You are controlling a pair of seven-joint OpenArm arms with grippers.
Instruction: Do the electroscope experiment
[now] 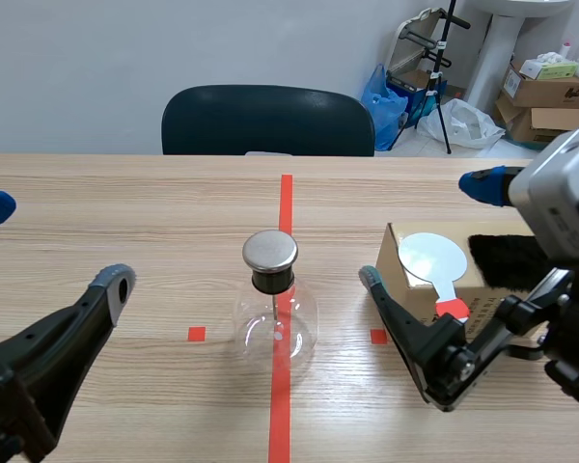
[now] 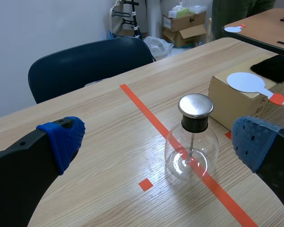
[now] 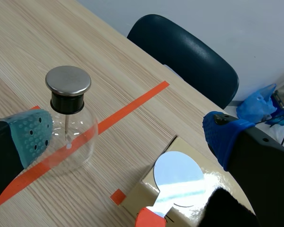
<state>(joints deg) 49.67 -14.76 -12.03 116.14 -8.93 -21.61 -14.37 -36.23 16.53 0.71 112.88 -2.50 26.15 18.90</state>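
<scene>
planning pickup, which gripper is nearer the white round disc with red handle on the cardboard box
Right. The right gripper is open close beside the white disc; the left gripper sits past the round glass flask, far off.

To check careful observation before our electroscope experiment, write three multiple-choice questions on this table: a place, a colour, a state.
1. What colour is the round disc on the cardboard box? A green; B yellow; C white.
2. Where does the glass flask stand? A on the cardboard box; B on the long tape line; C on the disc.
3. How do both arms' jaws stand? A open, empty; B shut on the flask; C shut on the disc.
Key: 1 C, it shows white against the brown box; 2 B, the line runs under it; 3 A, each wrist view shows them wide apart.
</scene>
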